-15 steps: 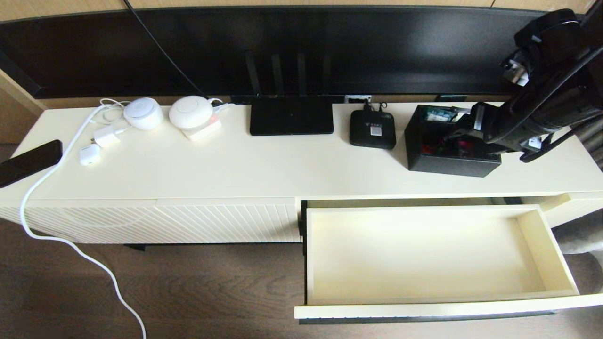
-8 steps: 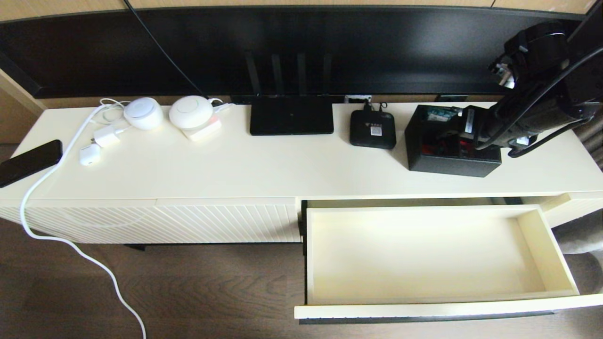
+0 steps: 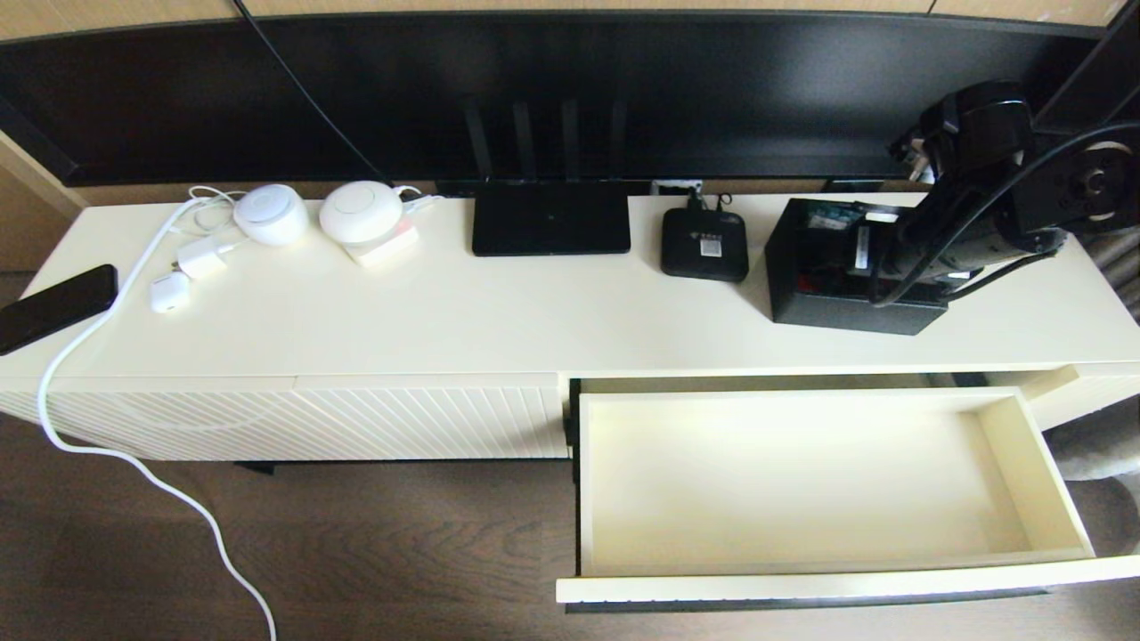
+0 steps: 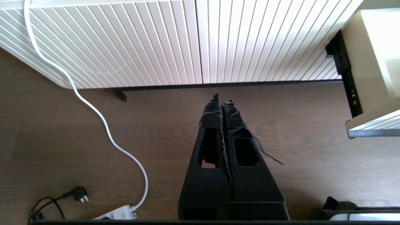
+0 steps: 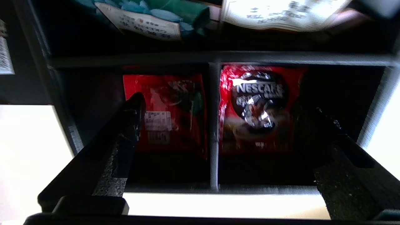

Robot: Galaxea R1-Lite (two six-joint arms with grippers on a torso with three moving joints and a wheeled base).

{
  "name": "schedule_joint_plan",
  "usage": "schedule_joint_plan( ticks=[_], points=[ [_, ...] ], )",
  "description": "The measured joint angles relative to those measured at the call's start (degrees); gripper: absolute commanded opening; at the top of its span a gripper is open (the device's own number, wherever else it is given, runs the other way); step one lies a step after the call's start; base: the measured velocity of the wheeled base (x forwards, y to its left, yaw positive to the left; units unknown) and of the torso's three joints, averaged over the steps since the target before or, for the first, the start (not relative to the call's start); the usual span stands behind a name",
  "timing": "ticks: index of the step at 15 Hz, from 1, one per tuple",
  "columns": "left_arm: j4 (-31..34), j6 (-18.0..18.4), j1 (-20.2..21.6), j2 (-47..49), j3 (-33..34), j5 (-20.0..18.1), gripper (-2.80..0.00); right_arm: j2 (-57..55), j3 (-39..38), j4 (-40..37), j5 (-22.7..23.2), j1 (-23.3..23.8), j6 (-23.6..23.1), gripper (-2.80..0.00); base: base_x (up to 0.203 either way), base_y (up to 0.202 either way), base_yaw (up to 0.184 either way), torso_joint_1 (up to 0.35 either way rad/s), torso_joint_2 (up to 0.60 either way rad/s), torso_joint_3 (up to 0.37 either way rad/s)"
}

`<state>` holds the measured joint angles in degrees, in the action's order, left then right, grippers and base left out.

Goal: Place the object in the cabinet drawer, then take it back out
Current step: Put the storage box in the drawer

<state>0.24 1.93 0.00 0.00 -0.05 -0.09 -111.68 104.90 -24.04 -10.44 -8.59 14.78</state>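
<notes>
The black organizer box (image 3: 806,307) stands on the cabinet top at the right, red packets (image 5: 256,106) and a white-teal packet (image 5: 147,18) showing in its compartments. My right gripper (image 3: 862,260) reaches down into it from the right. In the right wrist view the right gripper (image 5: 225,104) is open, one finger in each of the two red-packet compartments, astride the divider (image 5: 214,131), gripping nothing. The cabinet drawer (image 3: 802,481) is pulled out below, its cream interior holding nothing. My left gripper (image 4: 222,99) hangs shut over the wooden floor, out of the head view.
A flat black router (image 3: 550,218) and a small black set-top box (image 3: 704,245) sit left of the organizer. White devices (image 3: 361,212), chargers, a phone (image 3: 53,307) and a white cable (image 3: 89,356) occupy the far left. A diagonal-ribbed panel (image 3: 356,418) adjoins the drawer.
My right arm has swung down and to the left, bringing its gripper lower into the organizer box. The box and the drawer have not moved.
</notes>
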Motion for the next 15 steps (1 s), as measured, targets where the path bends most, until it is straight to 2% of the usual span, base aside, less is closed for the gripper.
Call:
schedule_joint_plan(
  ticks=[4, 14, 15],
  points=[
    [0.0, 0.0, 0.0, 0.0, 0.0, 0.02, -2.8, -0.84, -2.79, 6.53, -1.03, 0.0, -3.05, 0.0, 0.0, 0.0, 0.0, 0.0, 0.0, 0.0],
    [-0.02, 0.0, 0.0, 0.0, 0.0, 0.0, -2.8, -2.13, -3.17, 7.26, -1.19, -0.06, -3.63, 0.0, 0.0, 0.0, 0.0, 0.0, 0.0, 0.0],
    [0.0, 0.0, 0.0, 0.0, 0.0, 0.0, -2.8, -2.18, -3.18, 7.25, -1.19, -0.08, -3.6, -2.8, 0.0, 0.0, 0.0, 0.0, 0.0, 0.0]
  ],
)
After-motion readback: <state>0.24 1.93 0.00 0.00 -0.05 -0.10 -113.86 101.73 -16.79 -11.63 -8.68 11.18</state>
